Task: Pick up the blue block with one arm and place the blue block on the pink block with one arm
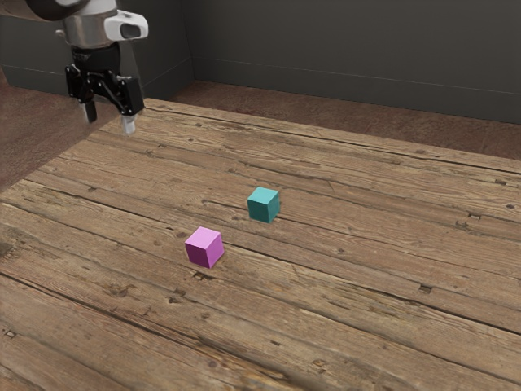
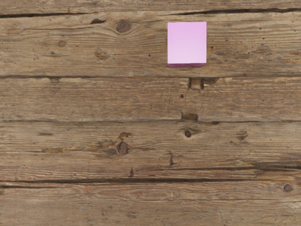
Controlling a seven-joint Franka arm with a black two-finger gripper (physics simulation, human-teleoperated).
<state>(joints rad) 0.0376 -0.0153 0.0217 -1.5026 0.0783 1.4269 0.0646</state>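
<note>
A teal-blue block point(image 1: 264, 204) rests on the wooden table point(image 1: 366, 269) near its middle. The pink block point(image 1: 204, 247) sits a short way in front of it, toward the exterior view's left, apart from it. My gripper point(image 1: 107, 119) hangs high above the table's far left corner, well away from both blocks, fingers spread and open with nothing between them. In the wrist view the pink block point(image 2: 186, 43) lies on the planks seen from straight above.
The wooden table has rough planks with knots and cracks point(image 2: 123, 148). A dark grey wall point(image 1: 366, 49) runs behind the table, with brown floor point(image 1: 32, 130) beyond its far left edge.
</note>
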